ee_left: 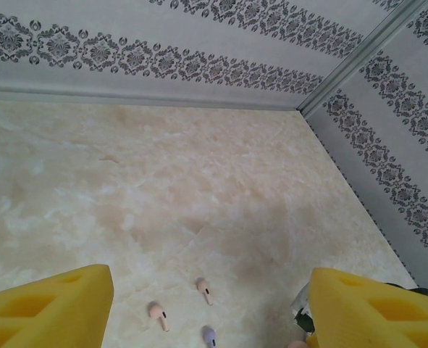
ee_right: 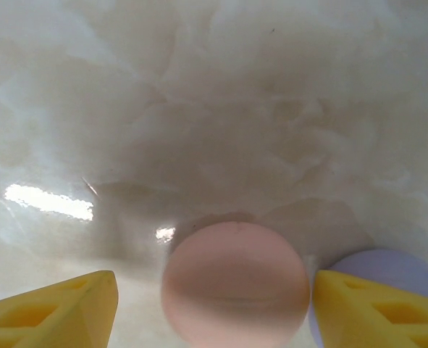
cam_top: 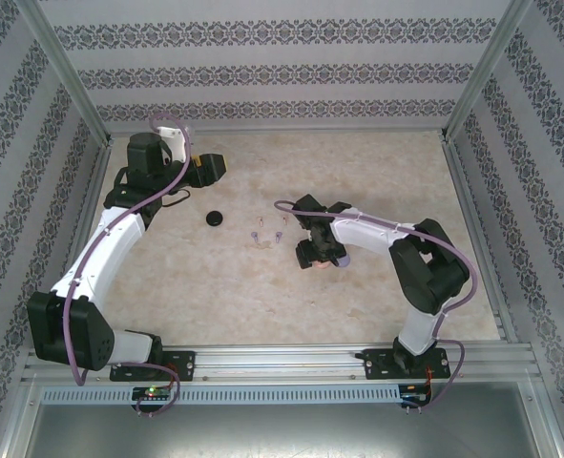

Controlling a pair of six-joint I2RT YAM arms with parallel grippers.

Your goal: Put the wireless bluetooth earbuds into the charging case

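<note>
A pink earbud (ee_left: 158, 315), another pink earbud (ee_left: 205, 290) and a purple earbud (ee_left: 208, 336) lie loose on the worktop (ee_left: 199, 181). They are ahead of the left end effector (ee_left: 210, 272), framed by its widely parted, empty fingers. From above, another purple earbud and a black round case (cam_top: 215, 218) sit beside that group. The right wrist view adds a pink round case (ee_right: 235, 286) lying between the spread fingers of the right end effector (ee_right: 215, 275), not clamped. A purple round case (ee_right: 387, 264) sits just beyond one finger.

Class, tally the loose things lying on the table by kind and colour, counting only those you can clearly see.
Black round case: 1
Pink round case: 1
Purple round case: 1
Pink earbuds: 2
Purple earbuds: 2
Total: 7
</note>
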